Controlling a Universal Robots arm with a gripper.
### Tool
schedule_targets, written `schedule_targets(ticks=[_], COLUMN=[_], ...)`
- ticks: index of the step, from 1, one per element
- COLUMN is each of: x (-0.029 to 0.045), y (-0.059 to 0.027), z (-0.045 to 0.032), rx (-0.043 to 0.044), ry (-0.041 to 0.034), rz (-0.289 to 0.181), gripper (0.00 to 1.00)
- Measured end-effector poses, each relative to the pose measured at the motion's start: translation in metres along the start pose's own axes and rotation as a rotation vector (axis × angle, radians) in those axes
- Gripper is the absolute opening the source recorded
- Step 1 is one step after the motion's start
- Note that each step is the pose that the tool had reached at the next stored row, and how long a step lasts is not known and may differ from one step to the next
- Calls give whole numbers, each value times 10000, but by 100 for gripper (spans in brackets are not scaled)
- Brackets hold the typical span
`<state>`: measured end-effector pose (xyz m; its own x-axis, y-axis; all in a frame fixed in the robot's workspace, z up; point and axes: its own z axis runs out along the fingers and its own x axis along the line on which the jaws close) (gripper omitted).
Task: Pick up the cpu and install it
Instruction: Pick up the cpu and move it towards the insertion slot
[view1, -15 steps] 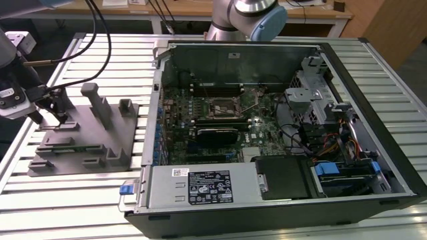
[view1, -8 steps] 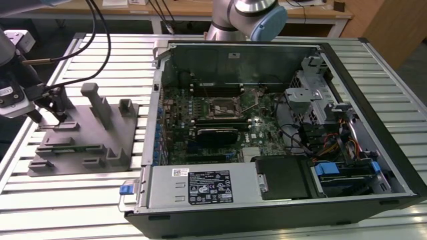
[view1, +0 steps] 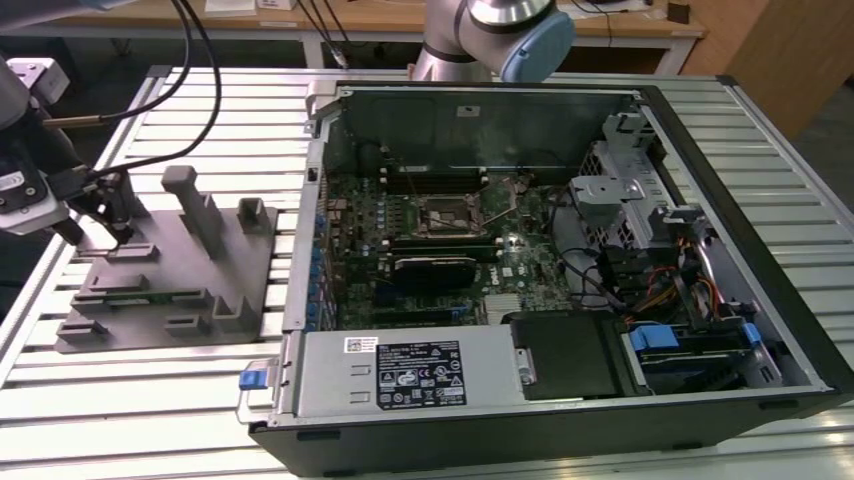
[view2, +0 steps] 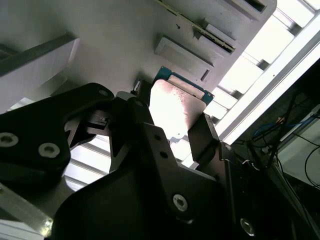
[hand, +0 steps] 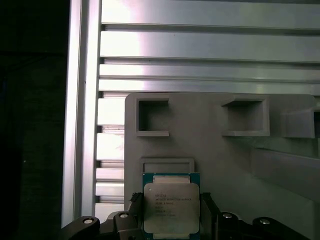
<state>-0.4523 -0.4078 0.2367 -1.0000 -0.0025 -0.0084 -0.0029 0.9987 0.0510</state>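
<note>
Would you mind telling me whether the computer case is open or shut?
Open: the computer case has its side panel off, leaving the motherboard in plain sight.

The arm reaches low at the exterior view's left, hand pointing down, fingers pinching the cpu.

My gripper hangs just above the grey fixture, its 2 upright posts close beside me, with the open computer case and its motherboard socket well apart from me.
</note>
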Motion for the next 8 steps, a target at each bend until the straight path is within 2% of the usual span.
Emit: schedule_targets(ticks=[8], x=[0], y=[1], z=[-17], rx=[-1], ry=[-1], rz=[0], gripper=[54])
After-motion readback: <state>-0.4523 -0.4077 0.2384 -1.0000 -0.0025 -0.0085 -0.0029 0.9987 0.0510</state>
